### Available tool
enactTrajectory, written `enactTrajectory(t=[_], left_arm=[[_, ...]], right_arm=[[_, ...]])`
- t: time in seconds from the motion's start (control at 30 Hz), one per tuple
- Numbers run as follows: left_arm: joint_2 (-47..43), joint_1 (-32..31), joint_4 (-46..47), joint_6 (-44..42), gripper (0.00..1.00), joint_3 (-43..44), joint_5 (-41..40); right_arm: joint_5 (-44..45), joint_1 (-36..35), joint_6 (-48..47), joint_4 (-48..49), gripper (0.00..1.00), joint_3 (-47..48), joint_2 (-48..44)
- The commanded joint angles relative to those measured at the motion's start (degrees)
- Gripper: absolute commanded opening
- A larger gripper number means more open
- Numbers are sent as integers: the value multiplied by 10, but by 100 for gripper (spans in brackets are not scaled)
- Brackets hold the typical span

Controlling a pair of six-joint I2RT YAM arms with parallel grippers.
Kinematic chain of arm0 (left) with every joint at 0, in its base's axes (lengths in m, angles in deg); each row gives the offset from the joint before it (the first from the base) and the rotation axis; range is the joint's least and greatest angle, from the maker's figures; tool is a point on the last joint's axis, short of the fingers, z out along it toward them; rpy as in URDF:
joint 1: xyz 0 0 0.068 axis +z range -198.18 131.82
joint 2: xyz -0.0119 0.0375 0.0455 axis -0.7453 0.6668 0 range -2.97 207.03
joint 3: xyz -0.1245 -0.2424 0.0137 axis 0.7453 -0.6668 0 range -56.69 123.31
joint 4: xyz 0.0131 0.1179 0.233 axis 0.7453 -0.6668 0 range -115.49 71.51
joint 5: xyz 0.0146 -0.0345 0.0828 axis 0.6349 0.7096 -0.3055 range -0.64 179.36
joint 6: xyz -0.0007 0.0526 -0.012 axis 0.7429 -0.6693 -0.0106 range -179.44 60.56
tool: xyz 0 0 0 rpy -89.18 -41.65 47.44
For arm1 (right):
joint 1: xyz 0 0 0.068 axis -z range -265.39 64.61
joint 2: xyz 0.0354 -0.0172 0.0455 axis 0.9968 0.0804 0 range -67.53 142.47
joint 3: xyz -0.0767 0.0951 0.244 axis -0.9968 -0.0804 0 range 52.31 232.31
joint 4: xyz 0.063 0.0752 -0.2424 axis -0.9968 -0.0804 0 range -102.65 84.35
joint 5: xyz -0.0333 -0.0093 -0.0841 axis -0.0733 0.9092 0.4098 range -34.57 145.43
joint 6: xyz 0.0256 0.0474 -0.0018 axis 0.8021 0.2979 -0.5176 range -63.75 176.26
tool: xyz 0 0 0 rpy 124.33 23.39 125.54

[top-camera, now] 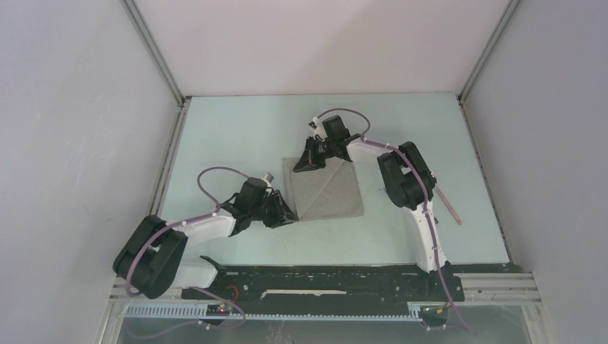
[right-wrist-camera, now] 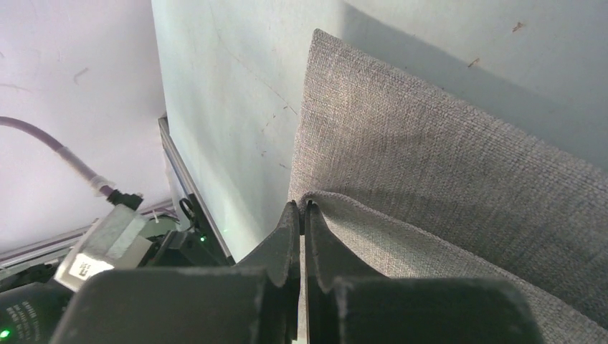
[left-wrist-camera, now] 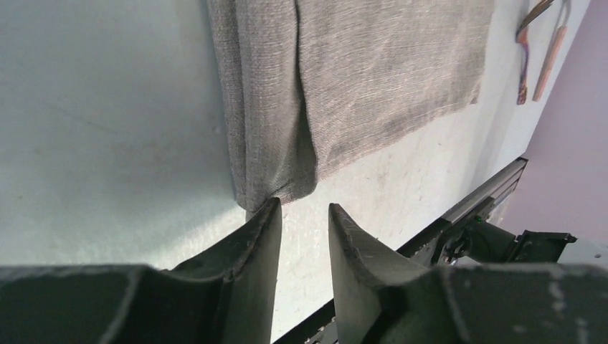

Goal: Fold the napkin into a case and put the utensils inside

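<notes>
Folding the napkin (top-camera: 333, 193): right gripper (right-wrist-camera: 301, 209) is pinching its 11 o'clock corner; left gripper (left-wrist-camera: 305, 209), narrowly open and empty at 7 o'clock, probably should grip next.

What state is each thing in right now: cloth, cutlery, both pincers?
napkin: partly folded, lying flat
utensils: lying loose, apart from the napkin
left pincer: open, at the napkin's near corner
right pincer: shut on the napkin's edge

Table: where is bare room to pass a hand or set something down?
Bare table: far-left, between napkin and wall; also the near strip between napkin and rail. Crowded: right of the napkin, with the right arm and utensils.
</notes>
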Motion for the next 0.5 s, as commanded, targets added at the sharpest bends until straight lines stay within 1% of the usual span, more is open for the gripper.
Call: enactTrajectory(t=[0.0,0.07,0.13,0.17,0.3,0.47], left_arm=[[-56,0,-39,-4,33,-1,-41],[-73,0,-49,-2,29,-3,-46],[-82,0,-57,0,29,-6,-53],[-81,0,-57,-2,27,-5,-53],[-50,1,-55,-8,19,6,-51],[-22,1,-47,-6,11,-6,-53]], right_arm=[[-25,-4,23,37,0,25,10],[-25,-6,26,39,0,27,13],[-24,-6,30,44,0,29,15],[-24,-6,32,46,0,30,16],[-25,-7,38,49,0,40,22],[-22,-8,44,53,0,50,25]])
